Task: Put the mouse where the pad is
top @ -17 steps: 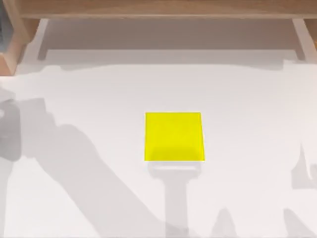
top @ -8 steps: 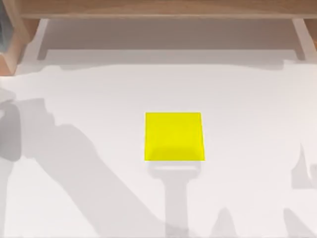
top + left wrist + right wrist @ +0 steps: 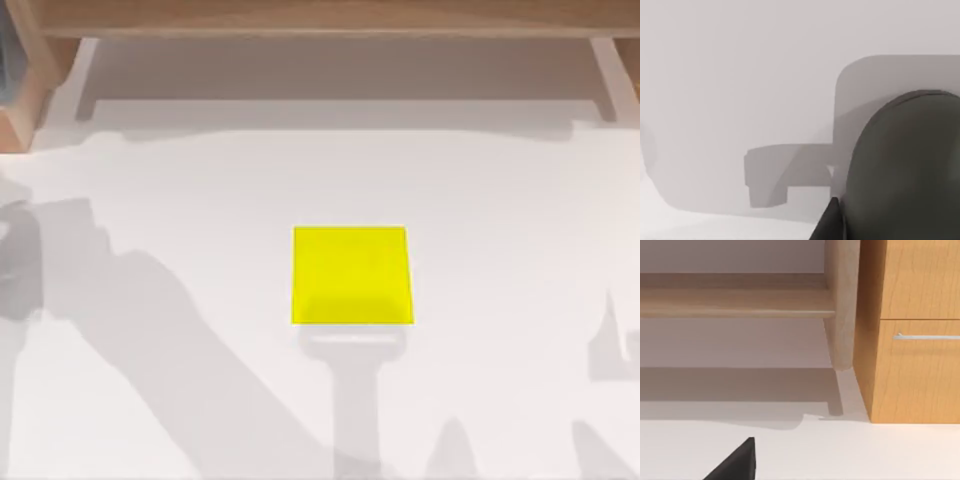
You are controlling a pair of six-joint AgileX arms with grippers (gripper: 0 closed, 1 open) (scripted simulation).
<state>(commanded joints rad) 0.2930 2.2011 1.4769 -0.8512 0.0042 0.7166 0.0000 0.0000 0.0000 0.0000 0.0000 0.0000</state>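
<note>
The pad [image 3: 351, 275] is a flat bright yellow square lying in the middle of the white table in the top view. The mouse [image 3: 905, 170], a smooth dark grey rounded lump, looms very close in the left wrist view, held clear of the table surface. My left gripper [image 3: 832, 222] is shut on it, and one dark fingertip [image 3: 829, 225] lies against its side. A dark part of my right gripper [image 3: 737, 464] juts in low in the right wrist view, over the white table near the wooden furniture.
A wooden shelf [image 3: 320, 20] runs along the table's far edge. A wooden cabinet [image 3: 912, 330] with a metal drawer handle [image 3: 927, 336] stands ahead of the right arm. Arm shadows fall across the table's left and front.
The pad has not moved. The grey shadow at the far left of the top view has shifted slightly.
</note>
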